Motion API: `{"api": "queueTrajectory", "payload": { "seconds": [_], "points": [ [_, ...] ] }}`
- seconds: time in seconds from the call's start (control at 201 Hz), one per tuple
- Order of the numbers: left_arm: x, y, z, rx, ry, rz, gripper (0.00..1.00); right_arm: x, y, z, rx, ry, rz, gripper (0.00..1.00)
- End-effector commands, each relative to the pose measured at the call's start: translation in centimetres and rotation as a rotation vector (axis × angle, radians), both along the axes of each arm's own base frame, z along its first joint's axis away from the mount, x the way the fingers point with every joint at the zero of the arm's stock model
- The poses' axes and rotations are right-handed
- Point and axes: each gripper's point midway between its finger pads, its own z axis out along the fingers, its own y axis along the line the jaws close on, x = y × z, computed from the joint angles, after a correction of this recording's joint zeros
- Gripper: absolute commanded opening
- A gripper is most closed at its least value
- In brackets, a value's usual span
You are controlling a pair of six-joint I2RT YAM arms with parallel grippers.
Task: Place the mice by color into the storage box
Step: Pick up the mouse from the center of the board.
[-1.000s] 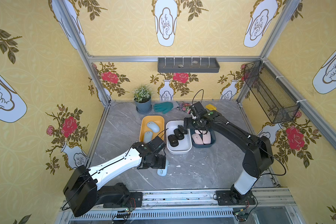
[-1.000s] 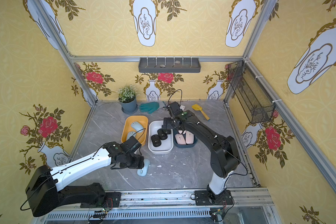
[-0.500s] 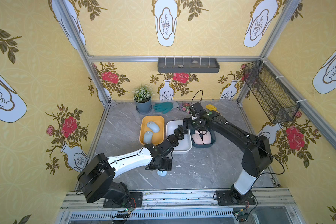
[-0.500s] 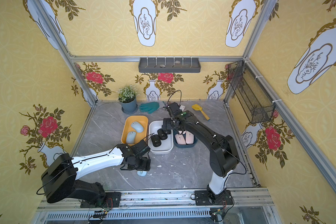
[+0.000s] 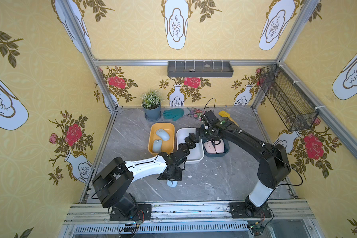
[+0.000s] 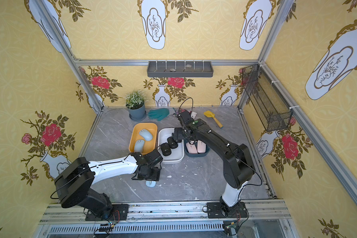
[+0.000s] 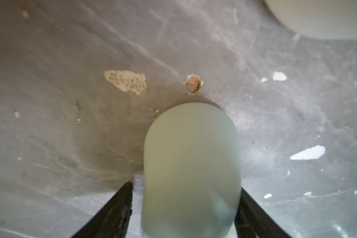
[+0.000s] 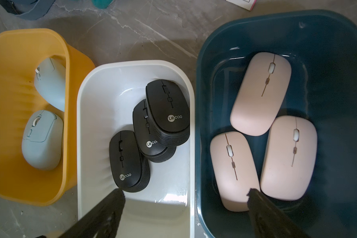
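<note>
A light blue mouse (image 5: 172,183) (image 6: 150,183) lies on the grey table near the front. My left gripper (image 7: 186,186) straddles it (image 7: 191,169): one finger touches its side, and a sliver of table shows at the other finger. Two more light blue mice (image 5: 162,135) (image 5: 157,145) lie in the yellow box (image 5: 153,131). Three black mice (image 8: 167,109) sit in the white box (image 8: 85,115), and three pink mice (image 8: 260,92) in the dark blue box (image 8: 338,103). My right gripper (image 8: 186,191) (image 5: 202,134) hangs open and empty over the white and blue boxes.
At the back stand a potted plant (image 5: 152,112), a green glove (image 5: 174,114), a colourful packet (image 5: 196,113) and a yellow scoop (image 6: 212,118). A wire basket (image 5: 286,99) juts from the right wall, and a grey shelf (image 5: 200,69) hangs on the back wall.
My left gripper has swung over the loose blue mouse, covering most of it from above, and its fingers have narrowed around it. The right arm has barely moved.
</note>
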Motion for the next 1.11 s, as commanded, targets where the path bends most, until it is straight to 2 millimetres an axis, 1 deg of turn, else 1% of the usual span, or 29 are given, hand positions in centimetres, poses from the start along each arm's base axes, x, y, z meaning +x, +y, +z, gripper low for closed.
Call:
{"api": "queueTrajectory", "payload": {
  "seconds": [0.0,0.124,0.289,0.498,0.563,0.612,0.926,1.011,1.1],
  "points": [
    [0.2,0.4,-0.3,0.031,-0.005,0.009,0.74,0.4,-0.1,0.5,0.004,-0.031,-0.001,0.95],
    [0.1,0.7,-0.4,0.047,0.001,0.009,0.71,0.4,0.0,0.3,0.006,-0.027,0.001,0.95],
    [0.3,0.8,-0.1,0.052,-0.013,0.008,0.65,0.3,0.1,0.1,0.013,-0.025,0.001,0.95],
    [0.3,0.7,0.0,0.056,-0.004,-0.007,0.52,0.2,0.2,-0.3,0.008,-0.016,0.005,0.95],
    [0.3,0.5,0.2,0.046,-0.006,-0.011,0.49,0.3,0.1,-0.2,0.01,-0.019,0.004,0.95],
    [0.4,0.3,0.4,0.035,-0.009,-0.012,0.44,0.3,0.2,0.0,0.015,-0.023,0.005,0.95],
    [0.1,0.6,1.0,0.026,-0.009,-0.005,0.43,0.1,0.1,0.0,0.017,-0.025,0.005,0.95],
    [0.2,0.8,2.0,0.035,-0.018,-0.003,0.44,0.1,0.1,0.0,0.019,-0.024,0.006,0.95],
    [0.3,0.9,3.8,0.028,-0.039,-0.002,0.44,0.2,0.1,0.1,0.021,-0.026,0.005,0.95]
  ]
}}
